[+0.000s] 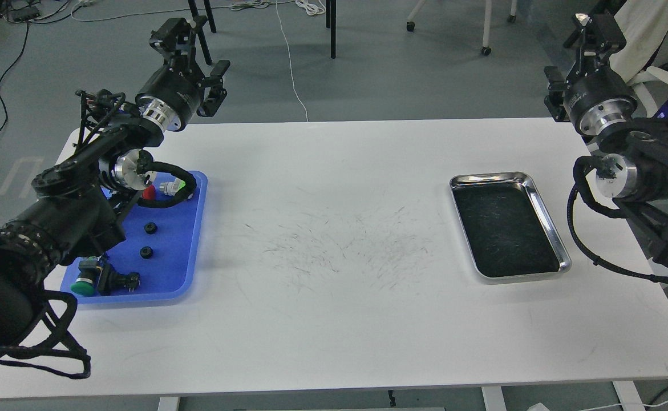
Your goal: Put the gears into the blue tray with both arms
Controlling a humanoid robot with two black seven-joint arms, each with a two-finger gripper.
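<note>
Gears, 2 of them (pixel 150 228) (pixel 146 251), lie on the blue tray (pixel 179 268) at the table's (pixel 334 319) left, among coloured push-button switches (pixel 84 284). Left gripper (pixel 188 37) hangs above the far edge, fingers spread and empty. Right gripper (pixel 593 25) is raised too, its fingers parted. Silver tray (pixel 545 211) sits right.

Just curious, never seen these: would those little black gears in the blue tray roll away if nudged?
Probably not: both gears lie flat, so they would likely slide. They look small, rigid and light. The blue tray has a low rim that should stop them.
</note>
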